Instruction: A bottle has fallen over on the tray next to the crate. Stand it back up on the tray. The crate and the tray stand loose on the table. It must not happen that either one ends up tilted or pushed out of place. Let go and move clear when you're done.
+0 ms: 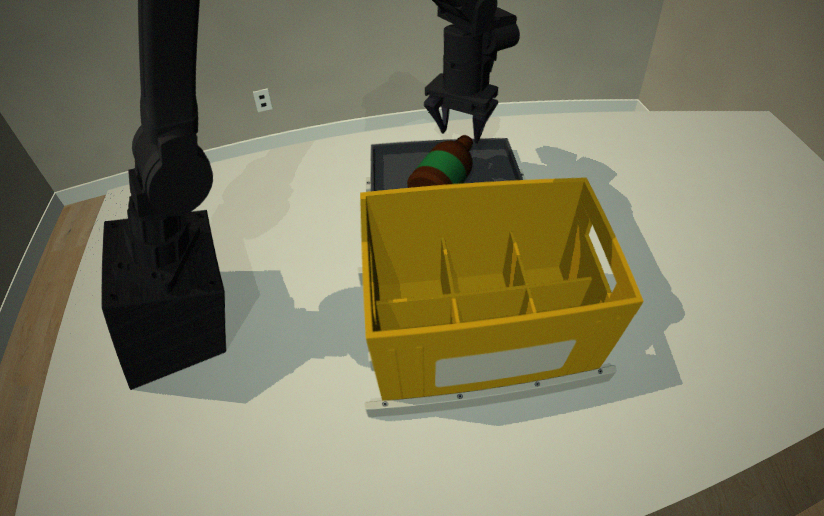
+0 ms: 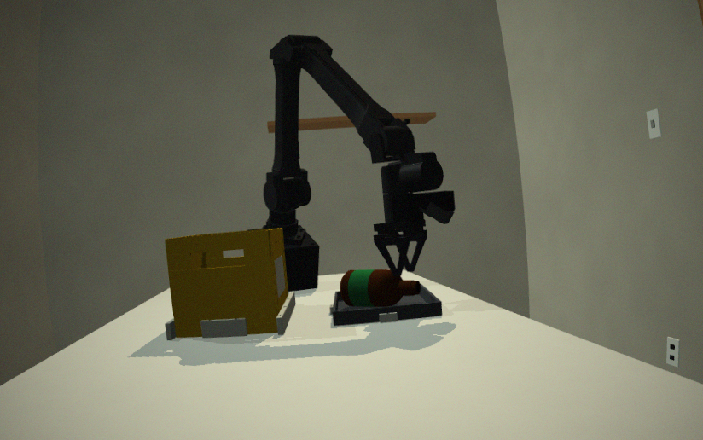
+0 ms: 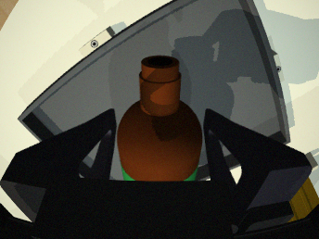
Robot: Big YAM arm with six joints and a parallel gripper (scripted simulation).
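A brown bottle [image 1: 440, 165] [image 2: 375, 287] [image 3: 159, 140] with a green label lies on its side on the dark tray [image 1: 498, 161] [image 2: 415, 309] [image 3: 248, 53], its neck pointing away from the crate. My gripper [image 1: 460, 132] [image 2: 402, 270] [image 3: 159, 117] is open and points straight down. It hangs just above the bottle's shoulder and neck, with one finger on each side. In the wrist view the fingers flank the shoulder with small gaps and do not touch it.
A yellow crate [image 1: 498, 291] [image 2: 225, 282] with dividers stands right in front of the tray. The arm's black base block [image 1: 161, 297] stands at the left of the table. The white table's far edge lies just behind the tray.
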